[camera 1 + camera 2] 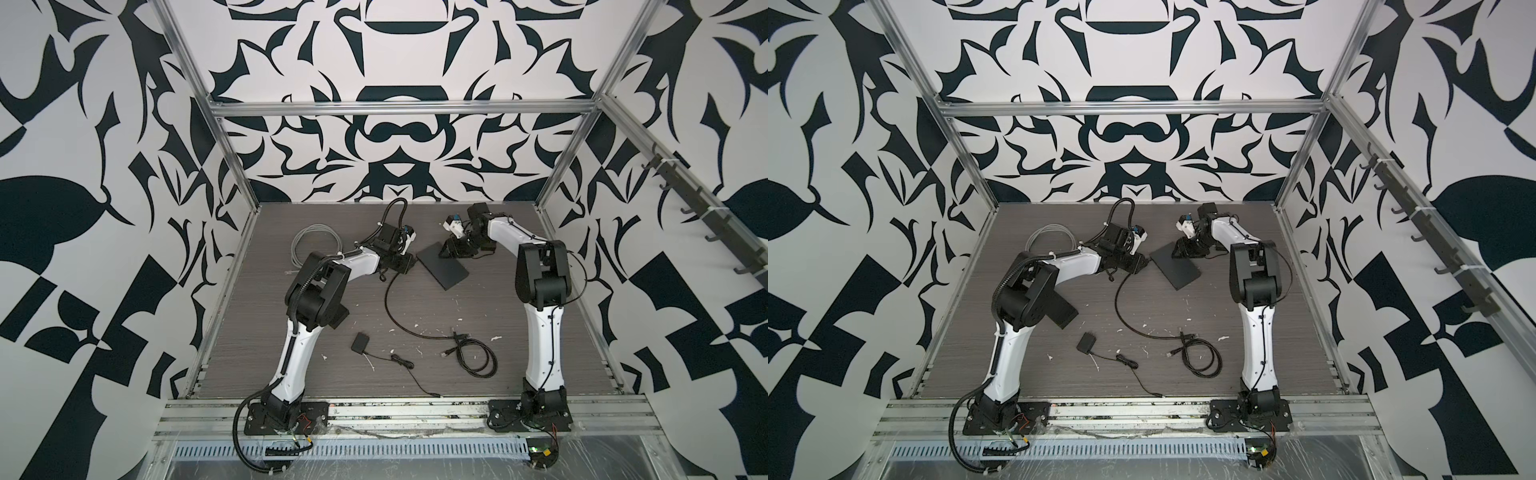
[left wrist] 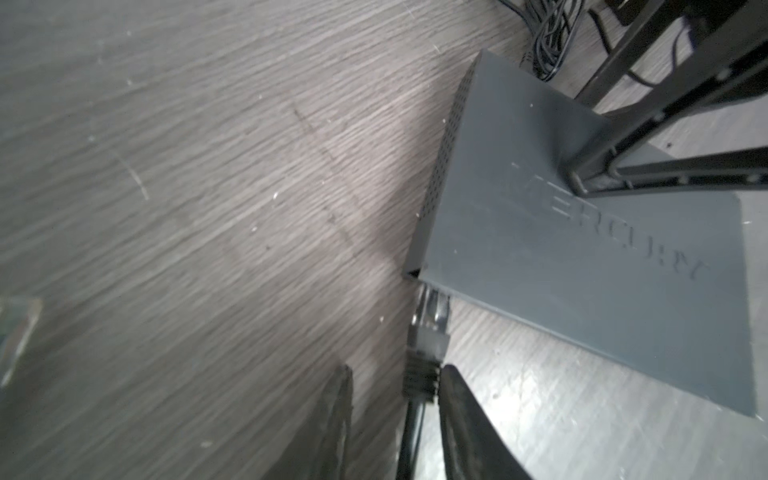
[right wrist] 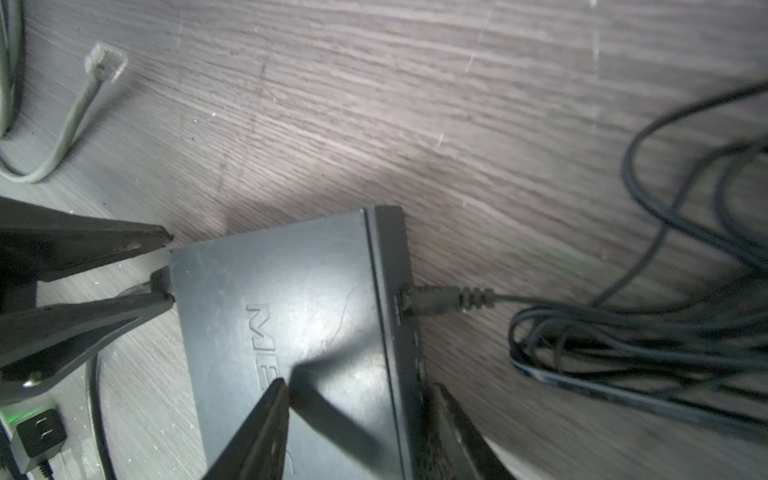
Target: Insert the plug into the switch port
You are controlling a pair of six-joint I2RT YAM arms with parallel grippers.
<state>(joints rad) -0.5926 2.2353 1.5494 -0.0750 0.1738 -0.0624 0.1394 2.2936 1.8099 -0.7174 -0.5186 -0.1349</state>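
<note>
In both top views, diffuse overhead light is recorded; only faint shadows are cast on the table (image 1: 249,353), and glints are noted on the plastic film (image 1: 415,465) at 6 o'clock. In the left wrist view, the wood grain is smeared and the switch (image 2: 582,291) lettering is soft. In the right wrist view, glare is noted on the switch top, crossed by a dark shadow, and the cable bundle (image 3: 644,353) is blurred.
</note>
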